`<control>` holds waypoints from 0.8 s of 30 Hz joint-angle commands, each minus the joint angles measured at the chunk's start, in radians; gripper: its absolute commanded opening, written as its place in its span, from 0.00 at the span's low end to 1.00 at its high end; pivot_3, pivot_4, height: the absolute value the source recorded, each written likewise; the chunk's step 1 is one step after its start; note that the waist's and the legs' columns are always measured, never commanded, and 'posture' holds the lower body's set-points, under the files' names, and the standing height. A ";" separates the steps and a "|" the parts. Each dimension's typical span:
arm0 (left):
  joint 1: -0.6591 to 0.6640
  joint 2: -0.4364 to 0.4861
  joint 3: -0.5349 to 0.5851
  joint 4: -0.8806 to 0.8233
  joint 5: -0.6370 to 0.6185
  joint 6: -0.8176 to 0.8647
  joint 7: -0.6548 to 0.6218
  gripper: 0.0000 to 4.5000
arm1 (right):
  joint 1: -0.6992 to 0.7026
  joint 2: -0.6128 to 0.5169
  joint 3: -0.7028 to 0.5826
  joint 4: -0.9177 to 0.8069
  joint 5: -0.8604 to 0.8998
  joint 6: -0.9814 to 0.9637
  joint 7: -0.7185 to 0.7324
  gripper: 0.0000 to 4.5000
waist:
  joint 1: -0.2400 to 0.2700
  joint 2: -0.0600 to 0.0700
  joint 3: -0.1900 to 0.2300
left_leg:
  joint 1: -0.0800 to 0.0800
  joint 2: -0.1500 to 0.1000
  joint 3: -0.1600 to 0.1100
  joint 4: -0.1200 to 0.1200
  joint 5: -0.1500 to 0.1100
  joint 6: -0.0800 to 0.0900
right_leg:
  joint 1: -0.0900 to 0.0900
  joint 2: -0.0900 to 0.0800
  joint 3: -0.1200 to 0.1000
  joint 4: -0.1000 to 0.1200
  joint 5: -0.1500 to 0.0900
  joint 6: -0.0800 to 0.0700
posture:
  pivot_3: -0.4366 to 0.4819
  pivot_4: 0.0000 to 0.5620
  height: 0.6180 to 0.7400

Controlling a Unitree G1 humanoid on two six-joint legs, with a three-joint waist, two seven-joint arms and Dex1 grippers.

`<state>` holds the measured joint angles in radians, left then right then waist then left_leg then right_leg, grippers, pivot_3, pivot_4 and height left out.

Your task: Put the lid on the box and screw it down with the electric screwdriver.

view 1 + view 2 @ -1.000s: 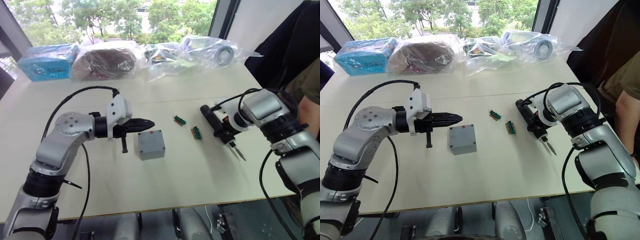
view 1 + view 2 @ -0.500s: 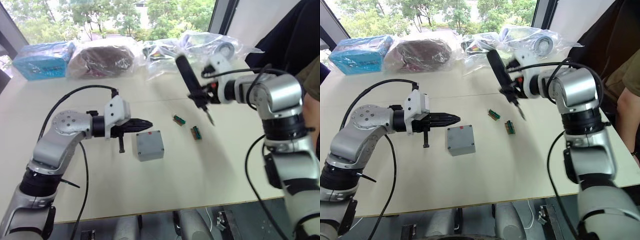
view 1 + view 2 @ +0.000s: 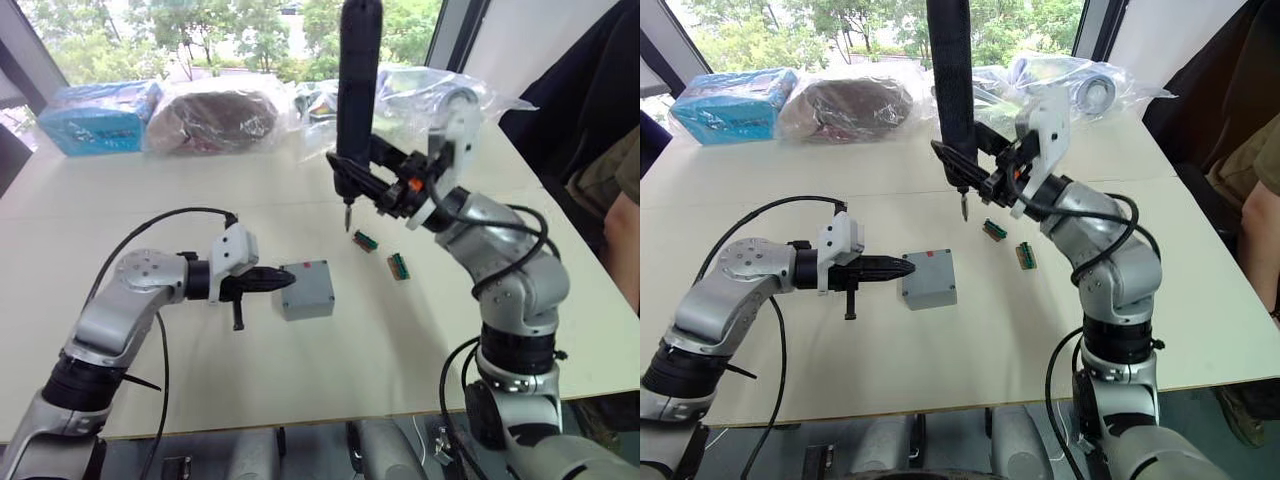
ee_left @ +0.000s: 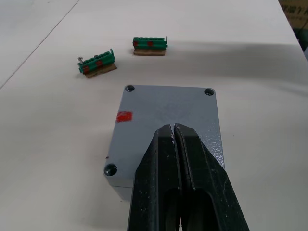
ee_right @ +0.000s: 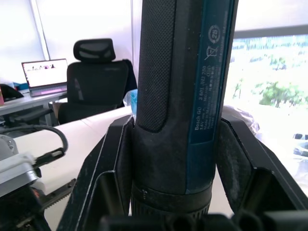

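The electric screwdriver point(image 3: 358, 90) stands upright above the table, pinched low on its dark barrel by the right gripper point(image 5: 175, 192), bit pointing down over the two green connectors point(image 3: 381, 253). It looks long and top-heavy, with a textured sleeve that should not slip; a hold near the bit end seems best for steering the tip into a screw hole. The lid point(image 4: 166, 120) already sits on the box point(image 3: 307, 290), a stiff metal block mid-table. The left gripper point(image 4: 174, 139), fingers pressed together, has its tips at the lid's left edge. Half a second ago the screwdriver was tilted and lay farther to the right; now it is vertical and closer to the box, and the left fingertips have moved down to the lid.
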<state>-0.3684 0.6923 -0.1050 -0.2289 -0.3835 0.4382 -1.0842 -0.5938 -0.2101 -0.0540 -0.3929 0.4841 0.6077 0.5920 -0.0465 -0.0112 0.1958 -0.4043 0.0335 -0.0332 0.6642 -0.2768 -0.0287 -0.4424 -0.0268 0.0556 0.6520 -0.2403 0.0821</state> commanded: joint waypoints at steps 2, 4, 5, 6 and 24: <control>0.023 -0.021 -0.004 0.055 0.022 -0.064 0.003 0.00 | 0.041 0.059 0.062 -0.042 -0.036 -0.149 -0.036 0.42 | 0.000 0.000 0.000 | 0.001 0.000 0.000 0.000 0.000 -0.001 | 0.000 0.000 0.000 0.002 0.000 0.000 | 0.48 0.27 1.00; 0.025 -0.030 -0.007 0.082 0.034 -0.083 0.009 0.00 | 0.059 0.079 0.086 -0.032 -0.051 -0.180 -0.050 0.42 | 0.002 0.000 0.000 | 0.001 0.000 -0.001 0.000 0.002 -0.003 | 0.000 0.000 0.000 0.003 0.000 -0.001 | 0.48 0.27 1.00; 0.023 -0.035 -0.011 0.094 0.040 -0.089 0.014 0.00 | 0.068 0.087 0.099 -0.025 -0.061 -0.196 -0.056 0.42 | 0.002 0.000 0.000 | 0.002 0.000 -0.001 0.000 0.002 -0.004 | 0.000 0.000 0.000 0.003 0.000 -0.001 | 0.48 0.27 1.00; 0.021 -0.039 -0.014 0.103 0.045 -0.095 0.017 0.00 | 0.077 0.095 0.113 -0.015 -0.073 -0.215 -0.061 0.42 | 0.002 0.000 0.000 | 0.002 0.000 -0.001 0.000 0.002 -0.004 | 0.001 0.000 0.000 0.003 0.001 -0.001 | 0.48 0.27 1.00; -0.016 -0.062 -0.044 0.166 0.075 -0.113 0.017 0.00 | 0.156 0.119 0.180 0.160 -0.176 -0.446 -0.070 0.42 | 0.002 0.000 0.000 | 0.013 0.000 0.000 0.000 0.002 -0.004 | 0.013 0.000 0.000 0.001 0.000 -0.001 | 0.48 0.27 1.00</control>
<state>-0.3887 0.6227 -0.1349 -0.0769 -0.3310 0.3188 -1.0639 -0.4270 -0.1003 0.1335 -0.2001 0.3061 0.2080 0.5228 -0.0442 -0.0116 0.1955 -0.3911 0.0335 -0.0335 0.6641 -0.2744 -0.0326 -0.4298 -0.0269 0.0558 0.6530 -0.2402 0.0807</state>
